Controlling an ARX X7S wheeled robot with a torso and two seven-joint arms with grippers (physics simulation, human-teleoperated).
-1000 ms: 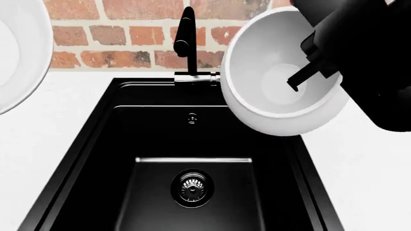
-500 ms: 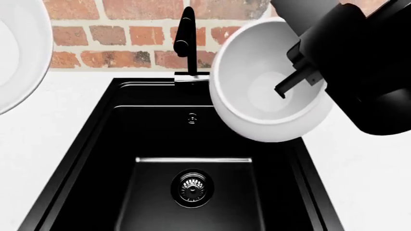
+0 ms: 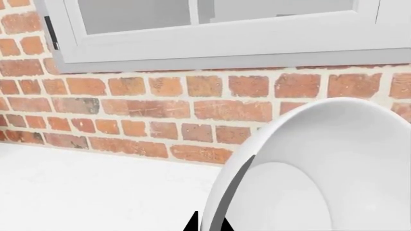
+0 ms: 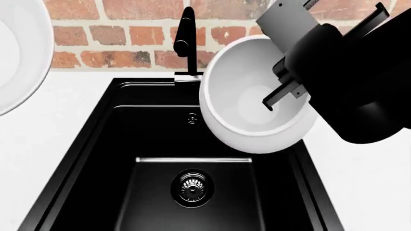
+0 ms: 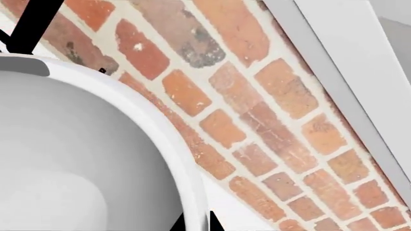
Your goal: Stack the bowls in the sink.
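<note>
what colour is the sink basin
Matte black sink, clearest in the head view.

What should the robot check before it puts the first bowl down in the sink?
1. Right gripper holds its bowl: ok, one finger inside the bowl, rim pinched.
2. Left bowl held: ok, the left wrist view shows its rim between the fingertips.
3. Right bowl over the sink: ok, over the back right part.
4. Sink floor free around the drain: ok.
5. Bowl clear of the faucet: cannot tell, they look close.
6. Bowl level: not ok, tilted.
</note>
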